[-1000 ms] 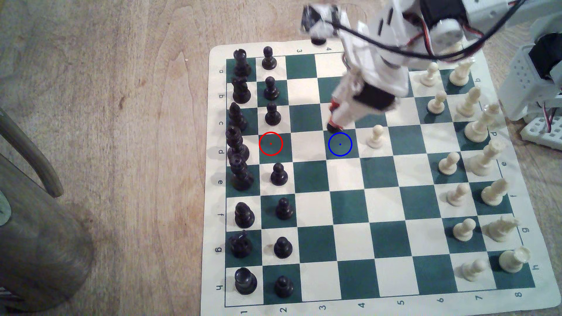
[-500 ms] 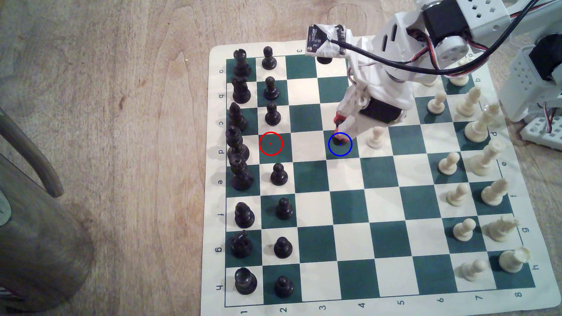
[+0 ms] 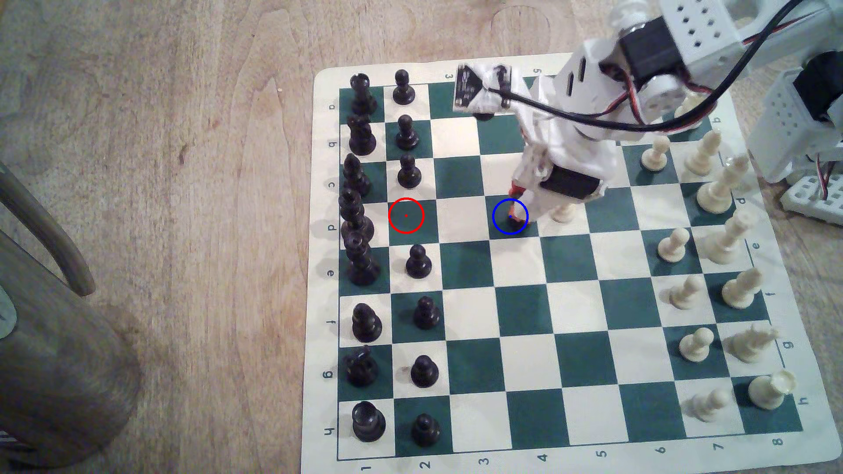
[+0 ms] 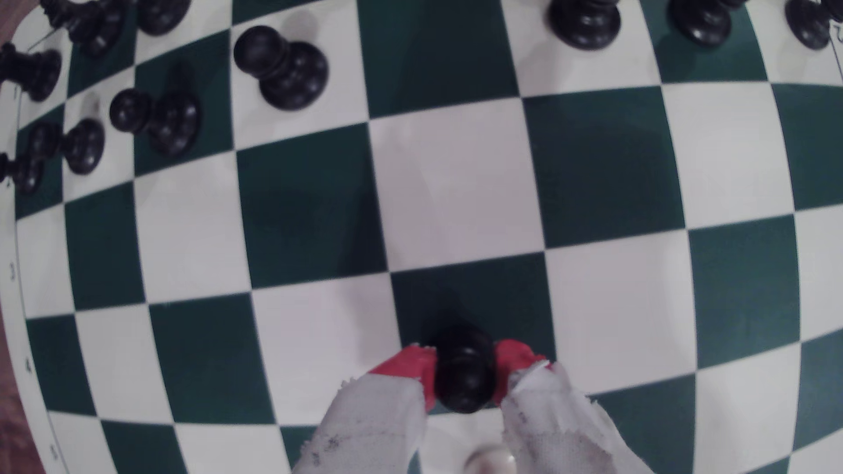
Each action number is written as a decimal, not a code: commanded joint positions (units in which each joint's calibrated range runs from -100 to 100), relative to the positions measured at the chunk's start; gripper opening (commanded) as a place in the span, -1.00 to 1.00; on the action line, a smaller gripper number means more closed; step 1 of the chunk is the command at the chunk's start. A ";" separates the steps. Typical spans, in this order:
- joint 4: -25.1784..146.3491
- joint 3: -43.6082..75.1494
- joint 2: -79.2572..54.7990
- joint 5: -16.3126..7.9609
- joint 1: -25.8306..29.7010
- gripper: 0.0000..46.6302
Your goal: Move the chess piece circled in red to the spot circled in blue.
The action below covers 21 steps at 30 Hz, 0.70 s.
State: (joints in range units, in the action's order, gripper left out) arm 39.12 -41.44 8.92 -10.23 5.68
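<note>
A: One pawn [image 4: 464, 371] sits clamped between the red-tipped fingers [image 4: 413, 367], head and collar pinched from both sides, inside the blue ring [image 3: 510, 216].

B: Is it down on the spot [image 3: 502, 228] yet?

A: I can't tell for sure. In the wrist view its base overlaps the green square, but whether it touches the board [image 3: 524, 310] is hidden by the pawn itself.

B: So how should the placing go?

A: I'd lower straight down until the base sits flat, with no sideways drift. The pawn looks close to the ring's centre dot, so no correction seems needed.

B: And the release?

A: Spread the fingers slowly and evenly, so neither tip drags the head over. A pawn this narrow could tip if one side lets go first.

B: Anything near the ring to mind?

A: A white pawn [image 3: 563, 212] stands on the next square, to the ring's right in the exterior view, just beside the arm's wrist. I'd lift straight up before swinging away. The red ring [image 3: 406, 215], to the blue ring's left there, marks a bare square.
</note>
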 commanded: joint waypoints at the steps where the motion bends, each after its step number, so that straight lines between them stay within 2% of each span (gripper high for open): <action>1: -1.78 0.64 -0.09 0.34 -0.32 -0.99; 18: -2.35 0.73 0.75 1.27 -1.65 -0.99; 20: -2.43 0.64 0.67 1.03 -1.57 -0.92; 21: -2.60 0.64 0.67 0.98 -1.57 -0.80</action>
State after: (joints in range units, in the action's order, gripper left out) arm 37.05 -41.62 8.09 -9.11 4.35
